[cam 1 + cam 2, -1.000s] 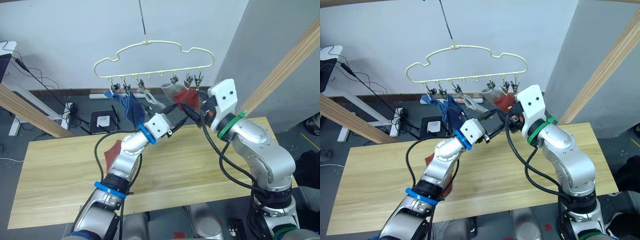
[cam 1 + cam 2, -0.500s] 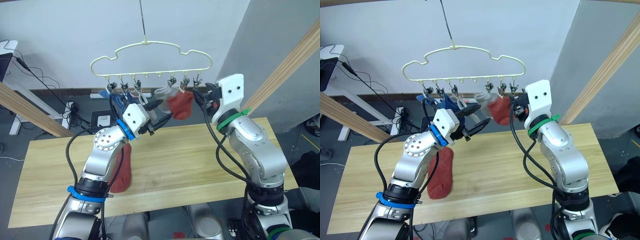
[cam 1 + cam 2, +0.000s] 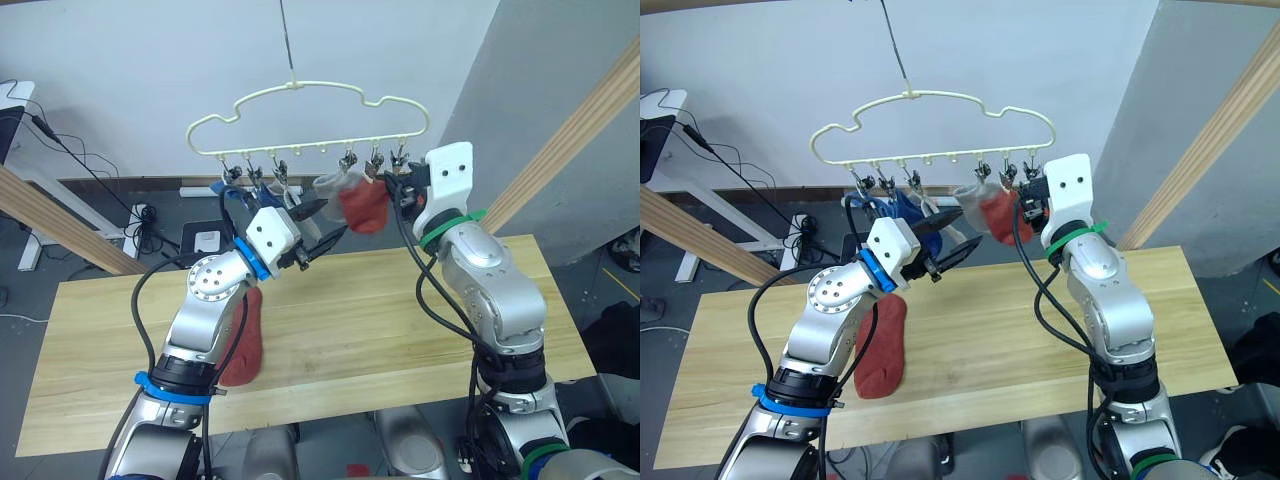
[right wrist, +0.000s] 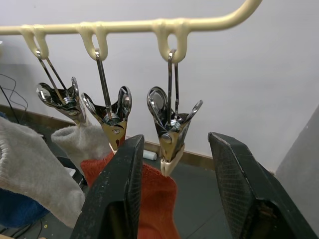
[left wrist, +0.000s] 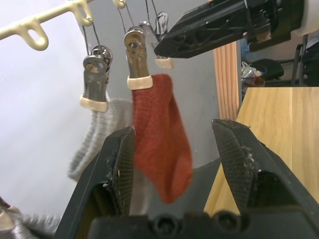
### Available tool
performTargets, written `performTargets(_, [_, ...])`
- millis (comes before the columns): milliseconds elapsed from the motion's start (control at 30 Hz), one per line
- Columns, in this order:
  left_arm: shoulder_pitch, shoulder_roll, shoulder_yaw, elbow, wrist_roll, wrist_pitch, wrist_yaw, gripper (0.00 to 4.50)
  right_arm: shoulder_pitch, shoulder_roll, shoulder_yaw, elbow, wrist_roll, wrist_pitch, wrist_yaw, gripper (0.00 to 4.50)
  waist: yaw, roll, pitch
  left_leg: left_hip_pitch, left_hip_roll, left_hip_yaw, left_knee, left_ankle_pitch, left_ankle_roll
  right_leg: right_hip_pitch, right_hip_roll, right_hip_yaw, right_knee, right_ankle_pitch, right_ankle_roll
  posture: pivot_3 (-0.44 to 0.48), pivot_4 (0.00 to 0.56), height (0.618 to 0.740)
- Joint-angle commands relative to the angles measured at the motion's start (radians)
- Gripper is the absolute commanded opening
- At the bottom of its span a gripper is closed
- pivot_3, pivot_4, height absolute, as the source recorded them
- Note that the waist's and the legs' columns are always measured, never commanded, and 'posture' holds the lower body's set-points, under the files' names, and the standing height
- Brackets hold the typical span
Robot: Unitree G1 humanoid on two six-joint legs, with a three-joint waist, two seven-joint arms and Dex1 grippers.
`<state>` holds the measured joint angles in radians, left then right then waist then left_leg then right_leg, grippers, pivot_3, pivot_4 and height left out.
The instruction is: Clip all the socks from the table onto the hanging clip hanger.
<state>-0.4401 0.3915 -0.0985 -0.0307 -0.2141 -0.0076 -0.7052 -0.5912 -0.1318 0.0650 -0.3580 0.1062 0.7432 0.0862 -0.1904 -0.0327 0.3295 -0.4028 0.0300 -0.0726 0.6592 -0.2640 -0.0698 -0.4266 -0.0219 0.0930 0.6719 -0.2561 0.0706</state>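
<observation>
The cream clip hanger hangs above the table. Blue socks hang from its left clips, and a grey sock and a rust-red sock from clips further right. Another rust-red sock lies on the table under my left arm. My left gripper is open and empty, a little short of the hanging red sock. My right gripper is open, its fingers on either side of the empty rightmost clip.
Slanted wooden beams stand at the right and at the left. Cables and a power strip lie on the floor behind the table. The table's right half is bare wood.
A second ago my left gripper was up at the red sock by the clips; it has since drawn back left, leaving the sock hanging. My right gripper has moved up to the rightmost clip.
</observation>
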Motion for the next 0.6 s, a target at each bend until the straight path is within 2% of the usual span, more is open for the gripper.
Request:
performTargets(33, [-0.002,0.001,0.006,-0.031,0.011,-0.015,0.003,2.72,-0.017,0.011,0.005,-0.022,-0.015,-0.034,-0.008,2.13,0.0,0.0,0.0,0.0,0.0,0.0,0.0,0.0,0.0,0.0,0.0,0.0,0.0,0.0,0.0,-0.219,0.303,0.733])
performTargets(600, [0.003,-0.008,-0.005,-0.031,0.036,-0.028,-0.006,2.72,-0.035,0.074,-0.063,0.001,-0.004,-0.028,-0.073,2.13,0.0,0.0,0.0,0.0,0.0,0.0,0.0,0.0,0.0,0.0,0.0,0.0,0.0,0.0,0.0,-0.222,0.303,0.733])
